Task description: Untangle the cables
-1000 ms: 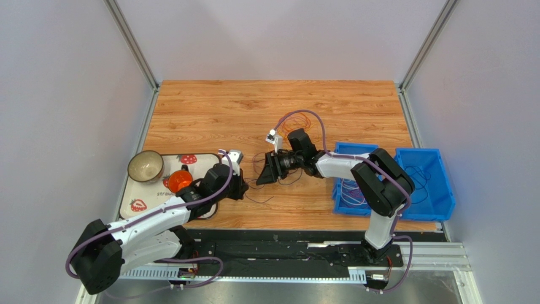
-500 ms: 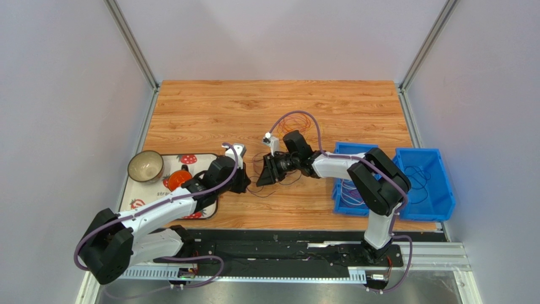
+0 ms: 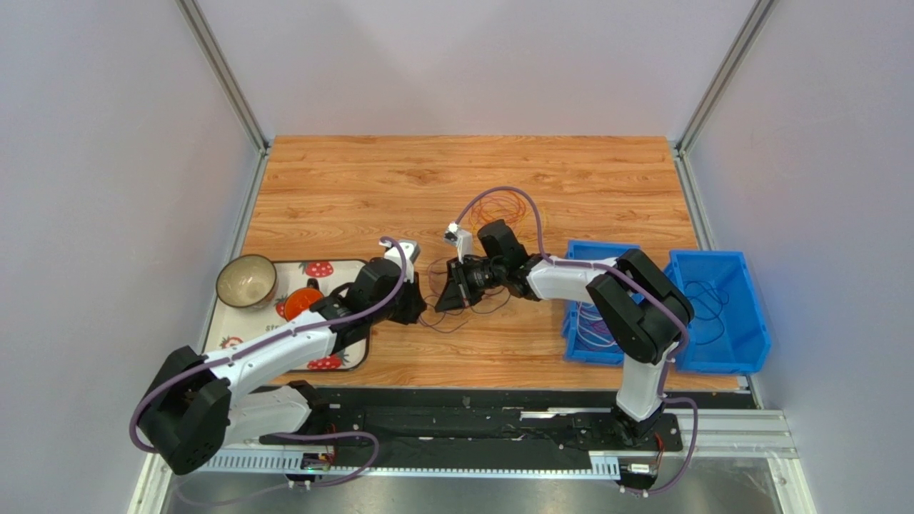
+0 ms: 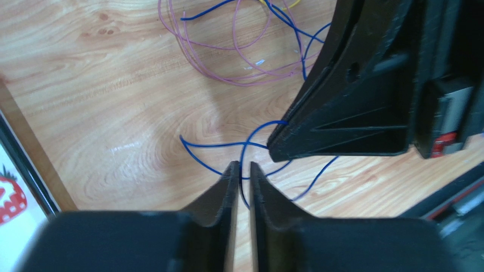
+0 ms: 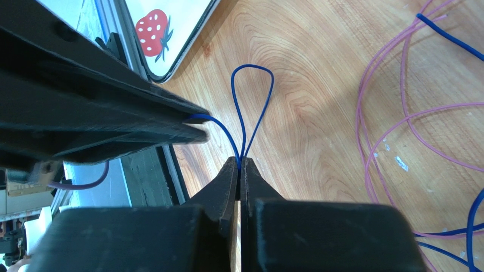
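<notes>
On the left side of the wooden table (image 3: pixel 354 193), we see a strawberry-print tray (image 3: pixel 215 321) carrying a bowl (image 3: pixel 246 281) and an orange object (image 3: pixel 304 300) that the left arm partly hides. That arm reaches across the tray's right edge, so the left gripper (image 4: pixel 243 165) sits low over the wood just past it. In its wrist view the jaws stand a sliver apart. The blue cable (image 5: pixel 252 66) runs down into that narrow gap, and we cannot tell whether the fingers press on it.

The same blue cable spans the short stretch to the right gripper (image 5: pixel 239 162), which faces the left one, tip close to tip. Its jaws are together, pinching the blue cable. A small loop rises from the pinch point and lies on the wood, and one strand curves over to the tip of the left gripper.

Just beyond the two grippers, the purple cables (image 4: pixel 250 81) lie in loose overlapping loops on the table, crossed by more blue strands. In the overhead view, thin orange cables (image 3: pixel 522 203) curl behind the right wrist.

Farther right, two blue bins stand side by side near the table's edge. The left bin (image 3: pixel 590 250) holds pale and purple cables, partly hidden by the right arm. The right bin (image 3: pixel 708 258) holds a dark cable.
</notes>
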